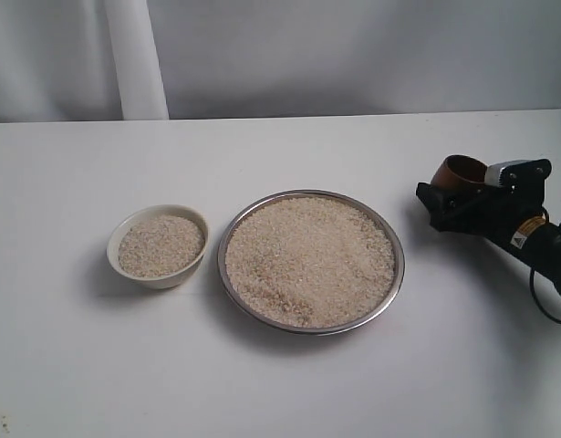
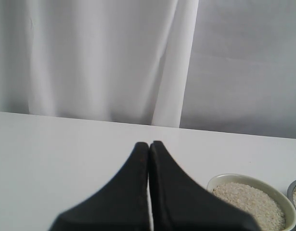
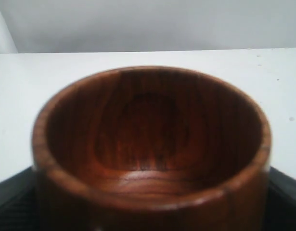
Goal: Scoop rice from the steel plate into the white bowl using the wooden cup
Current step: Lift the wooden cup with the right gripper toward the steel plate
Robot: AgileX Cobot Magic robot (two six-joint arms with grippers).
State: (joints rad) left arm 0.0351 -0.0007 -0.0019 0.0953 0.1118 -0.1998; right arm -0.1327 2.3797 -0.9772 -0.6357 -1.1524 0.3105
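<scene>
White table (image 1: pixel 280 392), curtain (image 1: pixel 134 55) behind; right pincer (image 1: pixel 453 196) clamped on the empty wooden cup (image 1: pixel 462 171), right of the steel plate (image 1: pixel 311 329) heaped with rice (image 1: pixel 307 260), likely poised to scoop. Part-filled white bowl (image 1: pixel 158 281) sits left; left pincer (image 2: pixel 148 144) together, idle.

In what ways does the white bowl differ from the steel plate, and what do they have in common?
The white bowl is small with deeper sides; the steel plate is wide and shallow. The bowl is cream-white, the plate shiny silver metal. Both are round, stand on the white table and hold rice.
</scene>
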